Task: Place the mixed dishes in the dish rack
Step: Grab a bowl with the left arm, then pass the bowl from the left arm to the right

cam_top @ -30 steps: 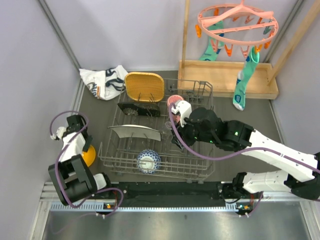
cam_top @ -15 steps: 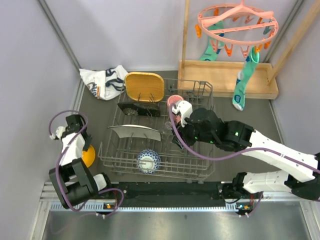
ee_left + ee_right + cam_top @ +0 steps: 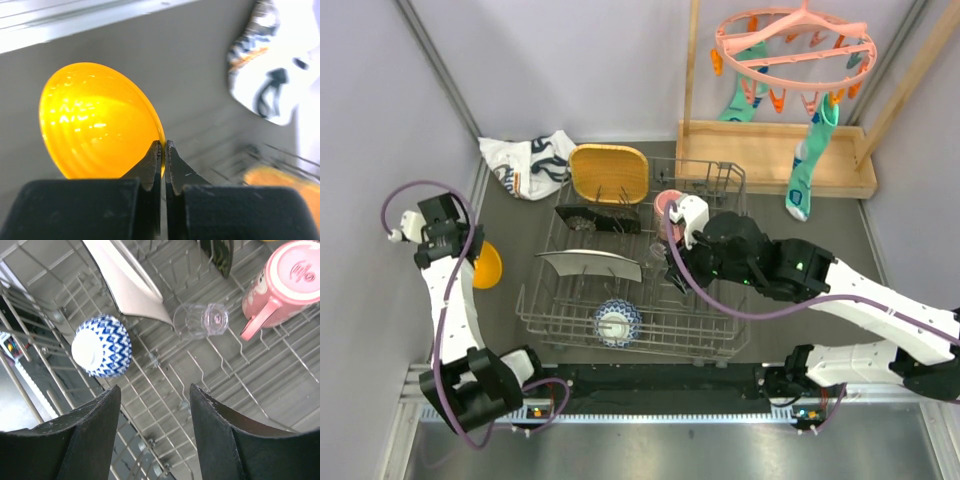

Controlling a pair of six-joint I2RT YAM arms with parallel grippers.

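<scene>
Left jaws: closed, pinching the rim of the orange bowl [image 3: 95,120]. The wall is thin, so an edge pinch is the only workable hold. The bowl hangs tilted on edge, which should suit slotting it between prongs.

The bowl is the one dish outside the dish rack [image 3: 705,325]. It sits at about 9 o'clock of the rack and appears lifted off the table [image 3: 510,225].

Right jaws: partly spread with nothing between them, hovering above the rack's right half. This looks like waiting clear of the left arm's likely route in.

Below the right jaws lie the small clear glass [image 3: 202,320], the pink cup [image 3: 282,277] at 2 o'clock of it, the blue-white patterned bowl [image 3: 101,346] at 8 o'clock and the pale plate [image 3: 132,285].

Change from one second earlier: the left arm was then low, with the bowl on the table at 8 o'clock of the rack. It has since gripped and risen. The right arm has scarcely moved.
</scene>
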